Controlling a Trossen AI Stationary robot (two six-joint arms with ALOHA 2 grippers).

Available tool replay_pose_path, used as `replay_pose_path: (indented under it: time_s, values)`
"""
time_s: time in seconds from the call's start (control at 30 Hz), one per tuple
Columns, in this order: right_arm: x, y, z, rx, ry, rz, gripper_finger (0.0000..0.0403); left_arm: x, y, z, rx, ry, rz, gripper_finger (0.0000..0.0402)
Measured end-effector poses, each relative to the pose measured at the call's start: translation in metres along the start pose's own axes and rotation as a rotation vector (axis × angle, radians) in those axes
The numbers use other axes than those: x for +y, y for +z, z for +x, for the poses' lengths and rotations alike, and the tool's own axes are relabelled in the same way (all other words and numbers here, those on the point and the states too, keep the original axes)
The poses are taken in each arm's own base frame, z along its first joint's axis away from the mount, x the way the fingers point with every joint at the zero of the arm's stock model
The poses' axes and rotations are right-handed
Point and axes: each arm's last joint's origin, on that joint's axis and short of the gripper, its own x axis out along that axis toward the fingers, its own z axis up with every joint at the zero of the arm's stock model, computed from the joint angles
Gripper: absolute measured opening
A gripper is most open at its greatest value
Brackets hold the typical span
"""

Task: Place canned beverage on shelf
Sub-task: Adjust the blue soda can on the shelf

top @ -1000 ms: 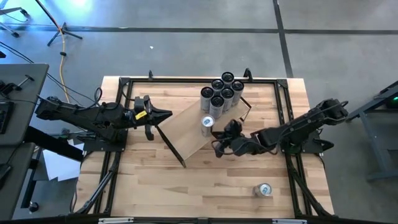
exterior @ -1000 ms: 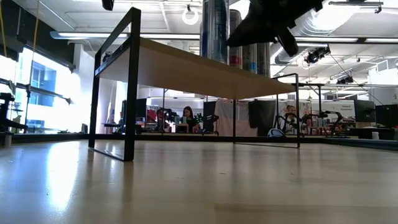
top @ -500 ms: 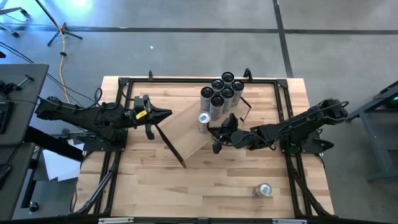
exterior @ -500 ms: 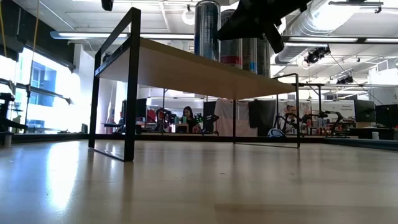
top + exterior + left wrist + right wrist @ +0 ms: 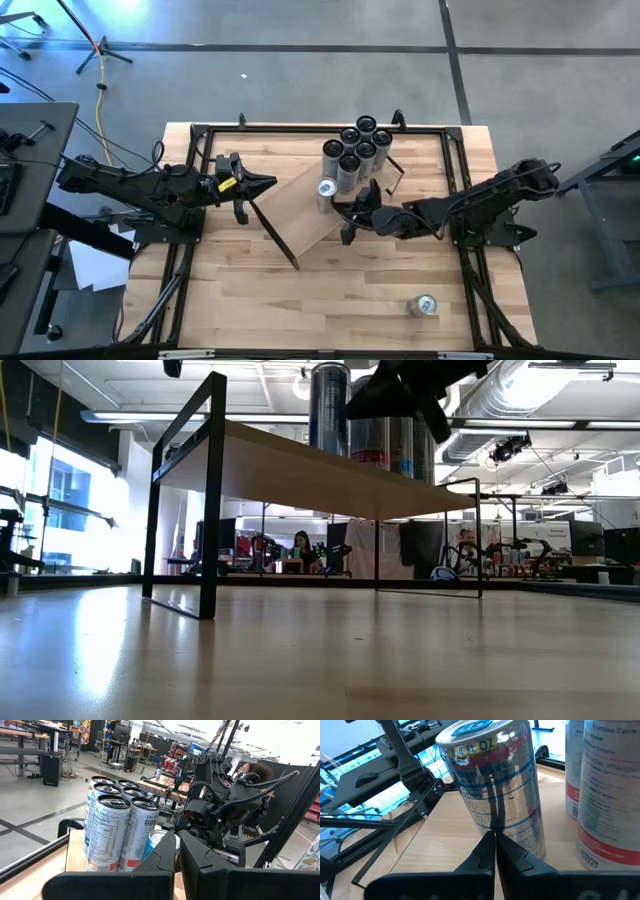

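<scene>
The shelf [image 5: 300,205], a pale board with black end brackets, lies slantwise on the table. It also shows in the low view [image 5: 300,465]. Several tall cans [image 5: 358,148] stand clustered on its far end. A shorter silver can [image 5: 326,187] stands upright on the board beside them and fills the right wrist view [image 5: 495,790]. My right gripper [image 5: 342,208] is shut, its tips [image 5: 495,840] at that can's side. My left gripper [image 5: 268,183] is shut at the shelf's left end, its fingers [image 5: 177,855] pointing at the cans, and it holds nothing. My right gripper has its shut fingertips against the silver can's side wall [image 5: 495,822], about halfway up. The fingers come level from the table's near right side. The can stands upright with its base on the shelf board. Whether the tips press on it or only meet it, I cannot tell.
Another silver can [image 5: 425,305] sits on the tabletop near the front right corner. A black frame [image 5: 200,140] runs round the table's edges. The shelf's near bracket [image 5: 205,500] stands on the table. Bare tabletop lies in front of the shelf.
My right gripper has moved toward the table's far left, toward the can cluster, staying shut. The silver can has slid along the shelf board ahead of it, upright, and now stands next to the tall cans.
</scene>
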Motion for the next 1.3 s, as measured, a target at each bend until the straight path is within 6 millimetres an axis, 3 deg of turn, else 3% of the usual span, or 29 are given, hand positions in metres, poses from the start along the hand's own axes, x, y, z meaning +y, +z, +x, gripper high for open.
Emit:
replay_pose_path:
  time_s: [0.83,0.97,1.1,1.3]
  values:
    - [0.006,0.004,-0.002,-0.020,0.012,-0.005,0.0000,0.000,0.000,0.000,0.003,0.002,0.002,0.0000]
    - [0.022,0.005,0.003,0.021,-0.022,-0.059,0.0000,0.000,-0.001,0.000,0.008,0.009,0.005,0.0000]
    - [0.052,0.006,0.016,0.079,-0.093,-0.128,0.0000,0.001,-0.002,0.000,0.017,0.032,0.013,0.0000]
    - [0.075,0.000,0.017,0.167,-0.320,-0.168,0.0000,0.002,-0.003,0.000,0.023,0.033,0.016,0.0000]
